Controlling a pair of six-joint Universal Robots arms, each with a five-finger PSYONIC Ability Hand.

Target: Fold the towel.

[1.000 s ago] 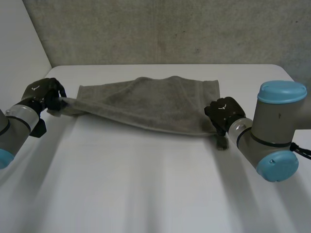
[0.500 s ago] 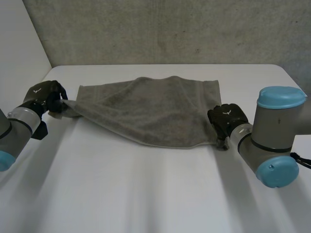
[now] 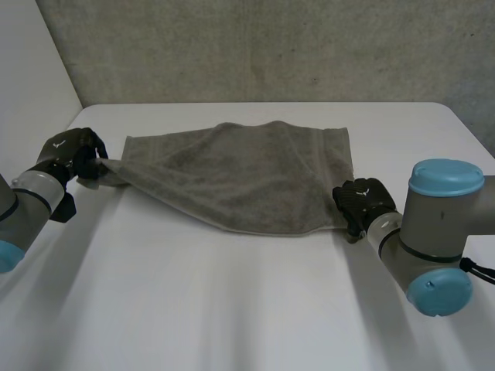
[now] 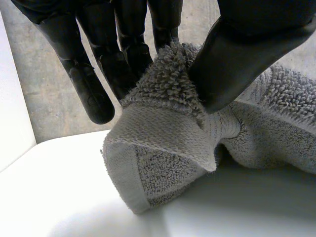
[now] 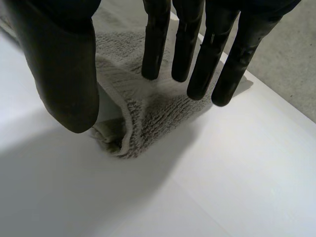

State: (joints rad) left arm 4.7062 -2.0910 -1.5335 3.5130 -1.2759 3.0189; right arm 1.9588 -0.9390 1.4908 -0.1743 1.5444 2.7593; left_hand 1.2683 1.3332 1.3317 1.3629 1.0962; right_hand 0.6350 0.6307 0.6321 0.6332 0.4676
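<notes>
A: What are the fingers doing?
B: Fingers of the left hand (image 4: 123,49) are pinching a towel (image 3: 247,174) corner against the thumb; those of the right hand (image 5: 155,39) are hanging straight, unclosed, over the near right corner.
A: Next?
B: Towel's lying spread on the counter (image 3: 232,309); right should be clamping firmly before both are lifting evenly.

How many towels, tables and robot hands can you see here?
Grey towel: 1
White table: 1
Black hands: 2, the left hand and the right hand
Total: 4
</notes>
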